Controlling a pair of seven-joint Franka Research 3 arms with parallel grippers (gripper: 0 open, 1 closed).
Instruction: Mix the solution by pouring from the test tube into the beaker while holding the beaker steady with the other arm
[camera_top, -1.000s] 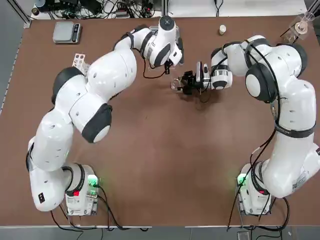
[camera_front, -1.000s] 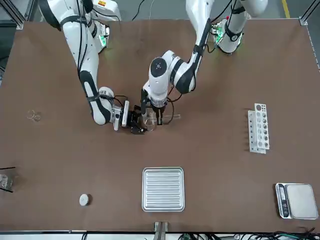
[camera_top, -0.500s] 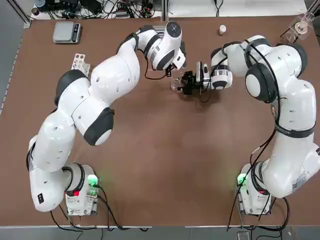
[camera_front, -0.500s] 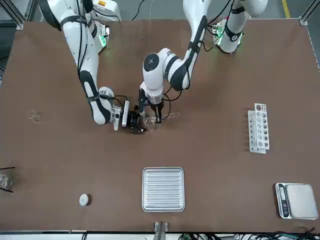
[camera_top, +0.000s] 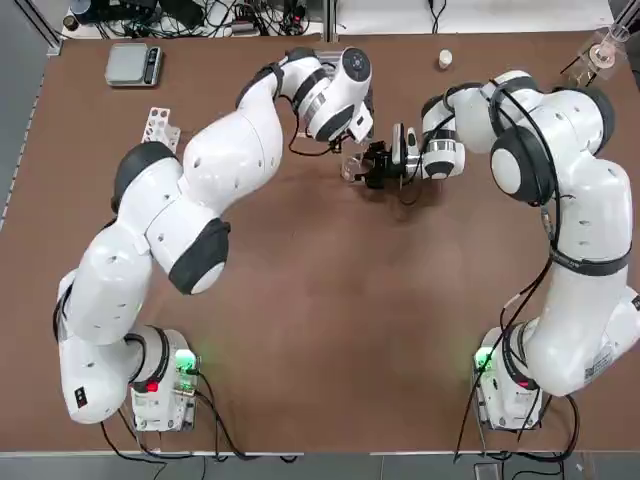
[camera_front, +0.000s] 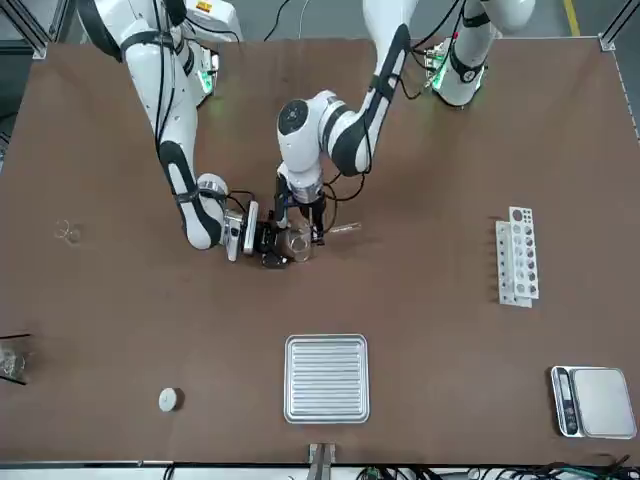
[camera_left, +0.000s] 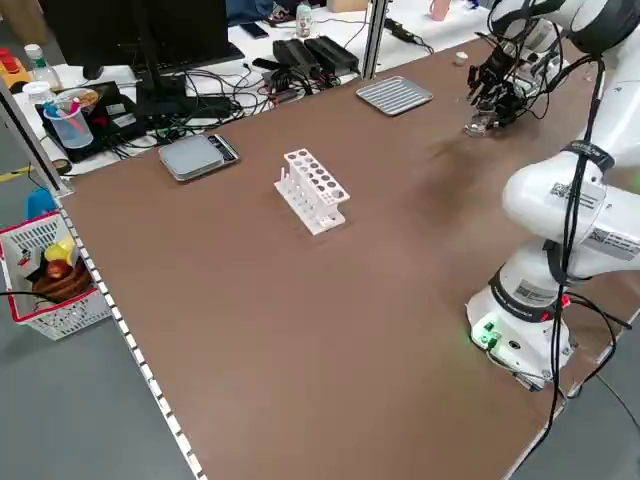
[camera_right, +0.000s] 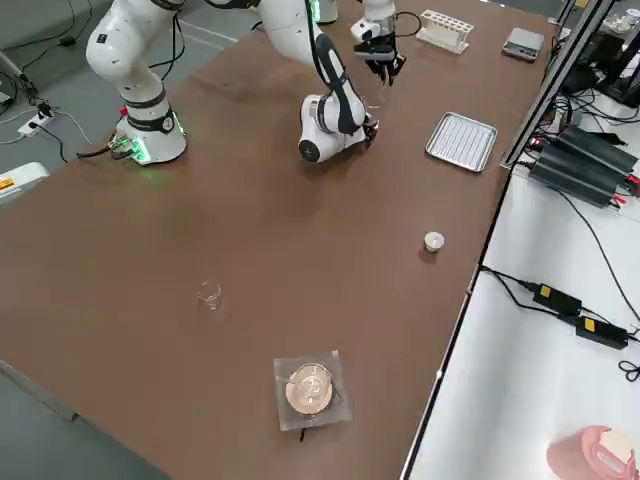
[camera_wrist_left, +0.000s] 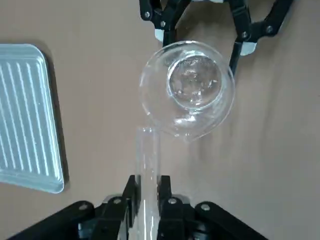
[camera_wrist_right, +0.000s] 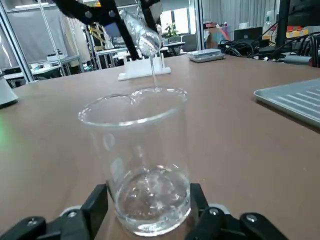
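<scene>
Glass tube (camera_wrist_left: 148, 165) gripped in my left pincer (camera_wrist_left: 147, 192), stream falling; keep mouth over beaker (camera_wrist_right: 142, 165), tilt slowly. Right pincer (camera_wrist_right: 145, 210) clamps beaker base firmly.

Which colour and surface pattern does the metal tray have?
The tray is silver-grey with parallel ridges along it, seen best in the front view.

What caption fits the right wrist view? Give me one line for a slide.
Right gripper steadies the beaker on the table while the left gripper tips the test tube, pouring a thin stream in.
</scene>
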